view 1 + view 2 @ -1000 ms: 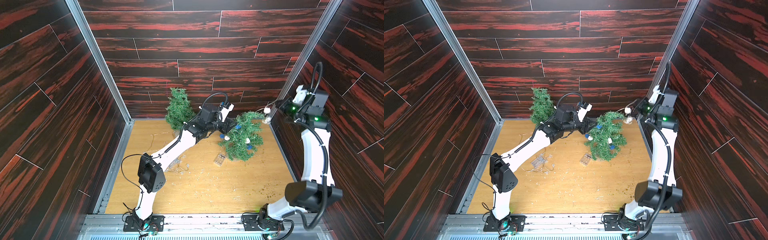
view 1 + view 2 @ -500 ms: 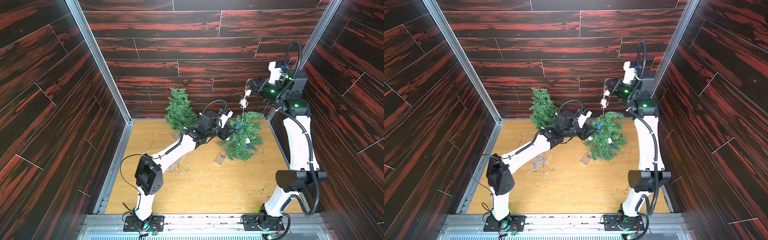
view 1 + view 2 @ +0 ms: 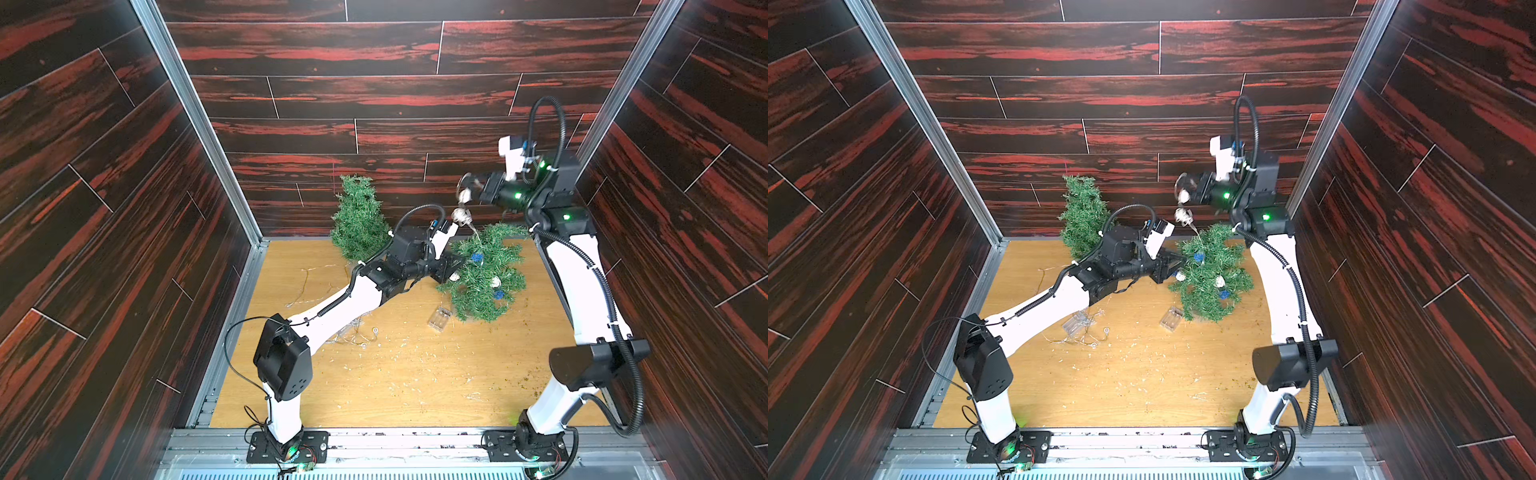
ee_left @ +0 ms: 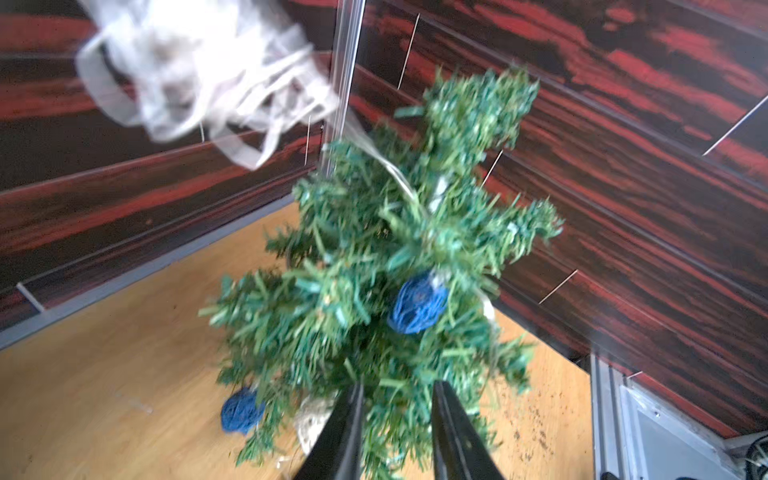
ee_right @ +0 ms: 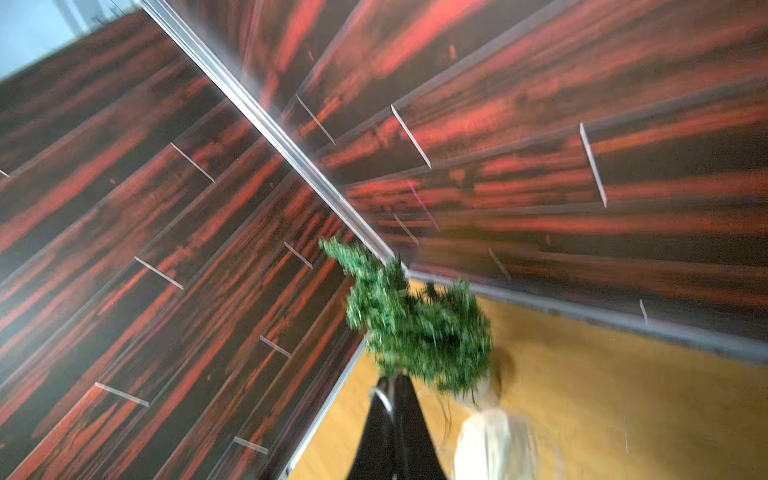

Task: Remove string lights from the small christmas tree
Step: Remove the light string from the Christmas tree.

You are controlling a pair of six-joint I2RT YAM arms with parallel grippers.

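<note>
Table (image 3: 415,395) space was walled on three sides, so we judged upward the freest way out. Left gripper (image 3: 453,268) hovered part open beside the tilted tree (image 3: 484,278). Right gripper (image 3: 466,192), clamped on the ball strand (image 3: 460,216), held it high near the back wall (image 3: 374,104), the strand running down to the treetop. Blue balls (image 4: 417,303) sat in the branches. A clear battery box (image 3: 439,319) lay just beside the tree.

You're looking into a three-walled box around a light oak floor board (image 3: 415,399). The walls are dark red-and-black planks: back wall (image 3: 374,95) behind the board, side walls to its left (image 3: 104,208) and right (image 3: 685,208). Aluminium posts (image 3: 197,120) stand at the board's two far corners. A metal rail (image 3: 415,444) runs along its near edge, with a slatted grille (image 3: 374,475) just past that. Pale flecks (image 3: 419,365) litter the board. Light is bright and even.
</note>
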